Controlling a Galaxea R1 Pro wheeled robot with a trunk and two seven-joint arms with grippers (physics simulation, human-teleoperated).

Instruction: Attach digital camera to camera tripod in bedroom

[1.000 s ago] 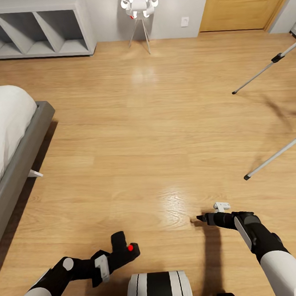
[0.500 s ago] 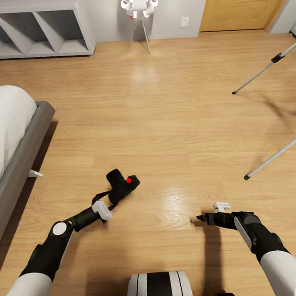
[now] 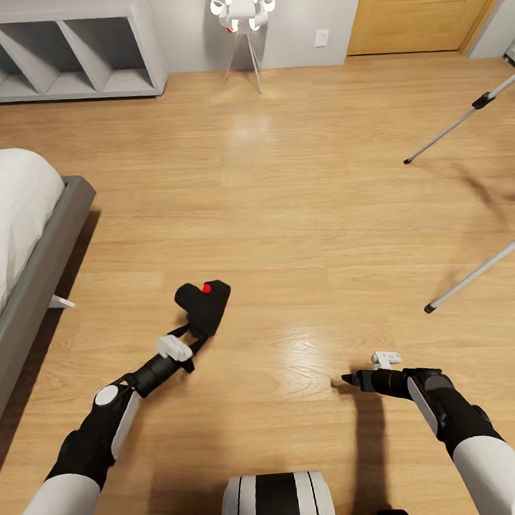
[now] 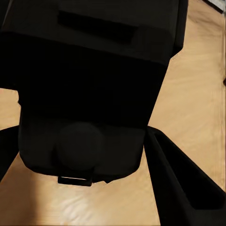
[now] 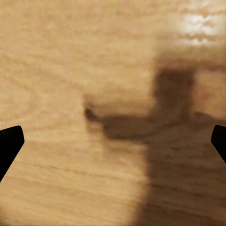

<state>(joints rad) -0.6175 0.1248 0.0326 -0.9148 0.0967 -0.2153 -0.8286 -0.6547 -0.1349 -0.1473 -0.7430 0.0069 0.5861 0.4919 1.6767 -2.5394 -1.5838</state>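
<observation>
The digital camera (image 3: 204, 303), a small black box with a red button on top, is held over the wood floor in front of me, left of centre. My left gripper (image 3: 198, 324) is shut on it. In the left wrist view the camera (image 4: 94, 84) sits between the two dark fingers (image 4: 181, 183). My right gripper (image 3: 348, 378) hovers low over the floor to the right, and its open fingertips (image 5: 9, 143) have nothing between them. Two silver legs of the camera tripod (image 3: 464, 121) reach in from the right edge; its head is out of view.
A bed with a white mattress and grey frame (image 3: 34, 267) stands at the left. Grey cube shelves (image 3: 63, 56), a white-ball floor lamp (image 3: 242, 7) and an oak door (image 3: 424, 8) line the far wall. My base (image 3: 277, 504) is at the bottom edge.
My left arm has stretched forward and carried the camera away from my base, then turned it slightly left. The right arm has not moved.
</observation>
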